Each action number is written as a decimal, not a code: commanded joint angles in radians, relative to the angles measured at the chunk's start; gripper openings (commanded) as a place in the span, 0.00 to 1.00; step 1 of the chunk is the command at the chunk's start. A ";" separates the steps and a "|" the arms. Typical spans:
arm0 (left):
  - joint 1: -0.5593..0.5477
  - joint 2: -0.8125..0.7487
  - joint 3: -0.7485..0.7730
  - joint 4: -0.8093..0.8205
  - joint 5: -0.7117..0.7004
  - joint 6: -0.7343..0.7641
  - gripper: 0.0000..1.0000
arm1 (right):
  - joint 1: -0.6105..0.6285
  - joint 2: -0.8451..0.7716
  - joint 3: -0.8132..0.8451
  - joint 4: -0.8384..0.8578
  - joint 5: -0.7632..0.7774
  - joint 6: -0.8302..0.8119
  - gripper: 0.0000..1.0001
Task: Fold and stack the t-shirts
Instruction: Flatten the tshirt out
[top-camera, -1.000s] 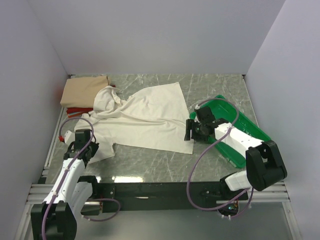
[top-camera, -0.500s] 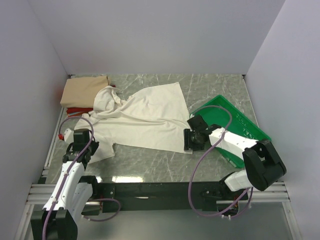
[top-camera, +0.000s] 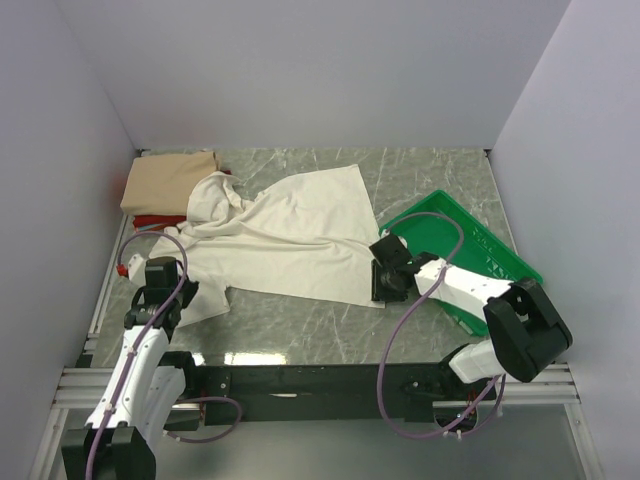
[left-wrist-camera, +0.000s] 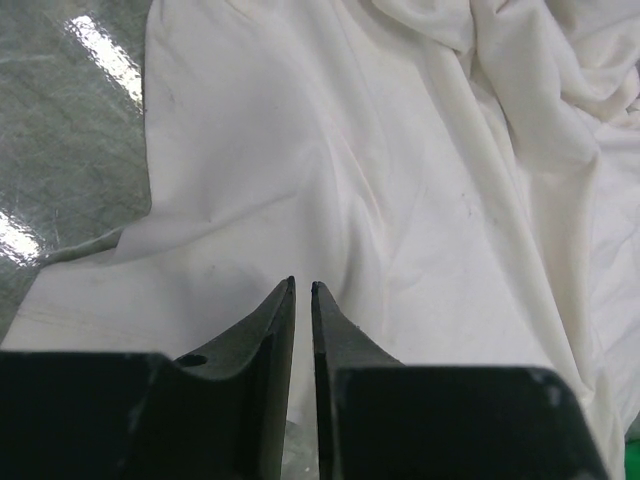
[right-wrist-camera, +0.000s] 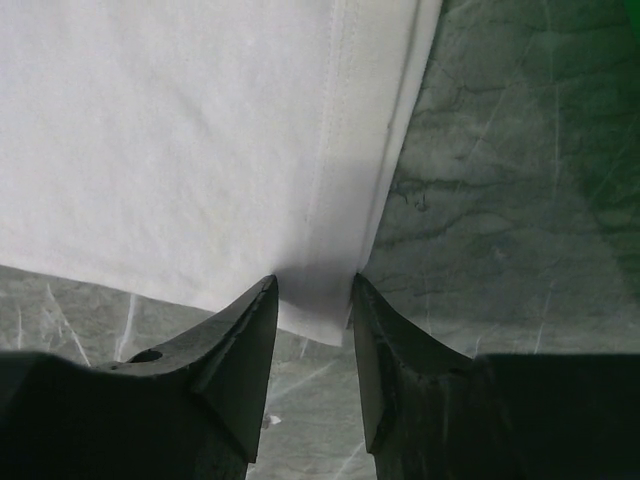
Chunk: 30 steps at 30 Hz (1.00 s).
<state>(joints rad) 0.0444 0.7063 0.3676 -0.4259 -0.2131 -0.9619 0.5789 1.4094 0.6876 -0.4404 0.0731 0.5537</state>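
The large cream t-shirt (top-camera: 290, 235) lies spread and rumpled across the middle of the table. It fills the left wrist view (left-wrist-camera: 400, 180) and the top of the right wrist view (right-wrist-camera: 200, 120). The tan t-shirt (top-camera: 170, 180) lies folded at the back left on top of the red t-shirt (top-camera: 152, 220), of which only an edge shows. My left gripper (top-camera: 180, 295) (left-wrist-camera: 302, 287) is shut, with its tips over the cream shirt's near left sleeve. My right gripper (top-camera: 378, 282) (right-wrist-camera: 312, 285) is open, its jaws either side of the shirt's near right hem corner.
A green plastic tray (top-camera: 490, 245) lies tilted at the right, under my right forearm. White walls close in the left, back and right. A metal rail runs along the table's left edge (top-camera: 105, 290). Bare marble (right-wrist-camera: 500, 200) shows right of the hem.
My right gripper has moved down to the cream shirt's near right corner. The left arm has hardly moved.
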 joint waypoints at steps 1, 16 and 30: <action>-0.005 -0.021 -0.001 0.036 0.023 0.022 0.18 | 0.021 0.037 -0.051 -0.004 0.014 0.043 0.42; -0.003 -0.001 0.017 0.018 -0.019 0.011 0.19 | 0.036 -0.059 -0.057 -0.012 0.000 0.038 0.00; -0.003 0.068 0.059 -0.028 -0.055 -0.012 0.35 | 0.018 -0.020 0.090 -0.130 0.053 0.020 0.00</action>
<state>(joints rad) 0.0441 0.7547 0.3759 -0.4393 -0.2352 -0.9600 0.6056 1.3678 0.7063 -0.5034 0.0895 0.5823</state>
